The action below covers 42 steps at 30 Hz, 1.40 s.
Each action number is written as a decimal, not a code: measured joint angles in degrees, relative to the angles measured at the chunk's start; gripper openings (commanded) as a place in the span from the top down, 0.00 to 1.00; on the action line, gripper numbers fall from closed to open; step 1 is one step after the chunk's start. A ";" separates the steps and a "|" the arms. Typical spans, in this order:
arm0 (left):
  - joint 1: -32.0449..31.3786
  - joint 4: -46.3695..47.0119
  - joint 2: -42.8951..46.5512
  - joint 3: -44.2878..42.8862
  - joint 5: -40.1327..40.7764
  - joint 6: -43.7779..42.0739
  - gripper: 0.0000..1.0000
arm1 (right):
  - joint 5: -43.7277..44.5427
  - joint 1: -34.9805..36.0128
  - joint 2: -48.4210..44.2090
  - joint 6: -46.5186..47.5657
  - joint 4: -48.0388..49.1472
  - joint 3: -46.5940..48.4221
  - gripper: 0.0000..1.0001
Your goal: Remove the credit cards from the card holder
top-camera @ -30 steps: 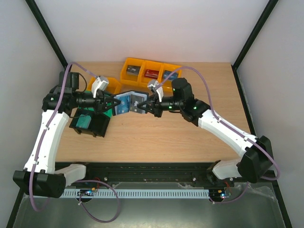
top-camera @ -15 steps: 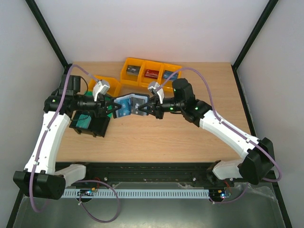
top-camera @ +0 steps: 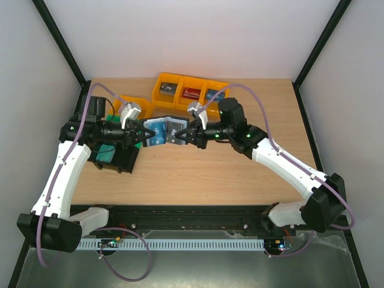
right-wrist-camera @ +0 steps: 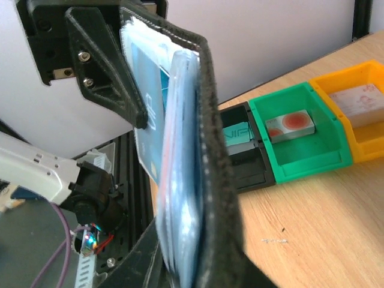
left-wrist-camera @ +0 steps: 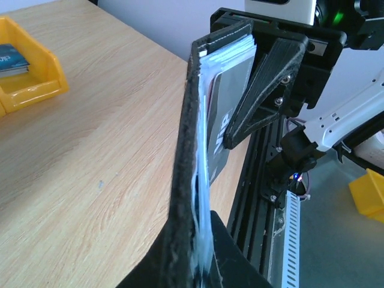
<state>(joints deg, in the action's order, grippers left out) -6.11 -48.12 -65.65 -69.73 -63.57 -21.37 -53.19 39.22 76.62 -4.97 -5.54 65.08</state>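
Hanging above the table point(top-camera: 198, 174) between the arms, the card holder point(top-camera: 163, 131) is clamped at one edge by the left gripper point(top-camera: 146, 137), with the right gripper point(top-camera: 181, 137) opening at the opposite edge. Credit cards point(left-wrist-camera: 221, 114) sit inside, seen mostly edge-on; the wrist views cut off the fingertips.

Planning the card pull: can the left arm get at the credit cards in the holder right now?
Not without letting go of the holder first. The right fingers are opening at one flap of the open card holder; left fingers are shut on the other edge, right beside the cards. Nothing lies between. Whether they pinch a card, I cannot tell.
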 measured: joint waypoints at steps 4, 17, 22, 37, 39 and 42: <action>0.02 2.16 0.00 0.83 1.22 3.74 0.98 | 3.61 -0.24 0.00 -1.25 0.04 0.00 0.52; 0.92 13.60 -0.28 6.64 22.23 19.19 0.98 | 26.25 -3.65 7.54 -8.63 -5.42 5.51 0.66; 1.77 15.26 -0.98 8.00 13.57 21.68 0.98 | 13.44 1.33 5.09 -9.11 1.95 1.29 0.66; 2.27 10.86 -1.01 6.91 -5.22 14.82 0.98 | -0.66 1.36 8.50 -22.80 21.38 -1.81 0.76; 2.60 9.84 -1.01 6.75 -6.29 13.49 0.98 | -1.05 1.36 8.63 -23.87 22.14 -1.81 0.76; 2.64 8.57 -1.01 6.64 -7.58 11.47 0.98 | -1.92 1.36 8.70 -25.31 23.41 -1.81 0.77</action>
<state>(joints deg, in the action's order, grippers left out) -3.46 -39.55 -66.65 -63.09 -71.16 -9.89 -55.11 40.58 85.32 -30.28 17.87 63.26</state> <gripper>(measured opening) 0.055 0.237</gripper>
